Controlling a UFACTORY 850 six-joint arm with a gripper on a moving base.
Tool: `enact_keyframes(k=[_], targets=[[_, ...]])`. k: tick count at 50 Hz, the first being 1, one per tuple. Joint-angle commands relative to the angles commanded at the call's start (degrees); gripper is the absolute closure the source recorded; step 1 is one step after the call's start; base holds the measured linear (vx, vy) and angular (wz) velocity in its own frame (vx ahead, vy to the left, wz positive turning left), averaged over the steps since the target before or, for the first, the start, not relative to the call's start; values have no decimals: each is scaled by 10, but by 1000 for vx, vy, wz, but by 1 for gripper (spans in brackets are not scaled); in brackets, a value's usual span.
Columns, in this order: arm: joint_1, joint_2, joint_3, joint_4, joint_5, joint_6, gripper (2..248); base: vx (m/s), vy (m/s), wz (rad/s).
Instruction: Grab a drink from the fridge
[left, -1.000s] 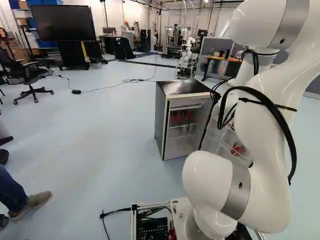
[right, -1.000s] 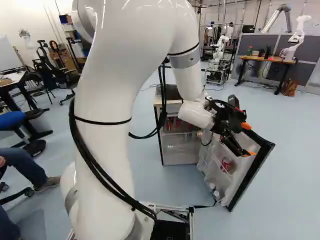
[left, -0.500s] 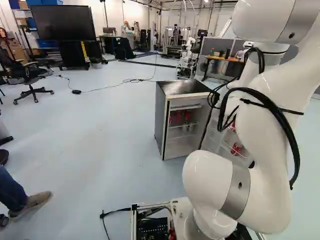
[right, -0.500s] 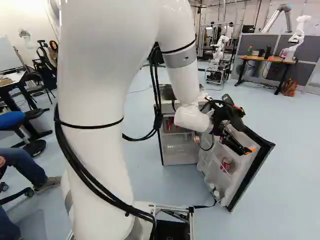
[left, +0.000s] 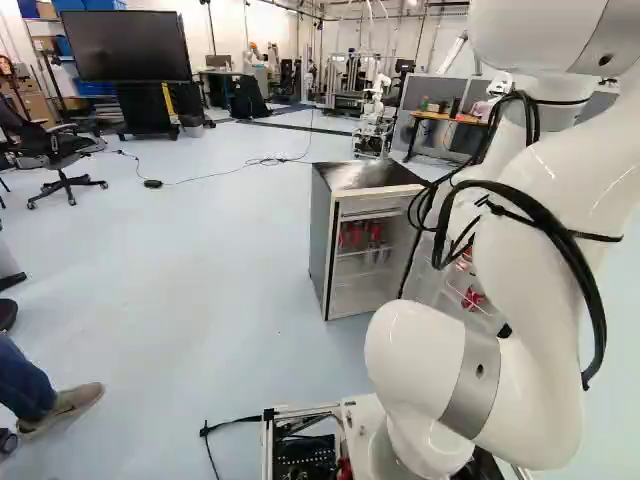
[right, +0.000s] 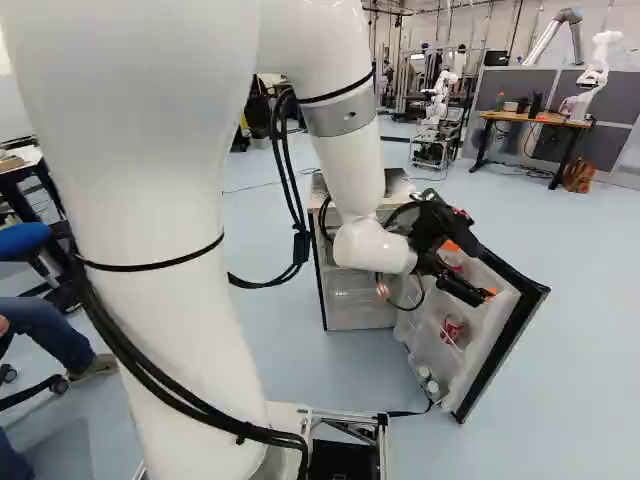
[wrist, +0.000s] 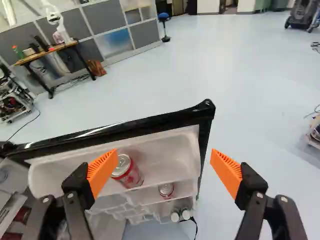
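Red and silver, the upper can (wrist: 129, 174) stands in the top tray (wrist: 165, 155) of the open fridge door (right: 520, 325), ahead of the tool (right: 470, 268). Seen from the wrist, it appears between the two fingers but far off centre, right beside the orange pad (wrist: 102, 172) on the fridge cabinet's side; whether they touch, I cannot tell. The fingers are spread wide, with nothing pinched between them, and the opposite pad appears beyond the door's free edge.

Both pads are blocky and finely ribbed, on matt black fingers. The tray is smooth, pale moulded plastic with rounded corners, bordered by a shiny black door edge. Lower down the door sits another red can (wrist: 166, 190), its round metal lid showing, and below that two bottles (wrist: 180, 215) with round white caps. The fridge cabinet (left: 322, 245) is a boxy upright with flat grey sides and a glossy dark top; more red cans (left: 360, 235) stand inside, above a thin shelf.
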Motion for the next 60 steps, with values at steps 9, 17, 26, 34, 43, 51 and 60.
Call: enact_keyframes(k=[9,17,26,34,43,51,60], targets=[[10,24,27,-54,-6,0,3,0,0,0],[20,44,50,-102,-10,0,3,0,0,0],[31,68,76,-156,-11,0,3,0,0,0],[41,90,100,-205,-11,0,3,0,0,0],[52,116,127,-259,-11,0,3,0,0,0],[63,139,150,-307,-11,0,3,0,0,0],[76,165,176,-361,-11,0,3,0,0,0]])
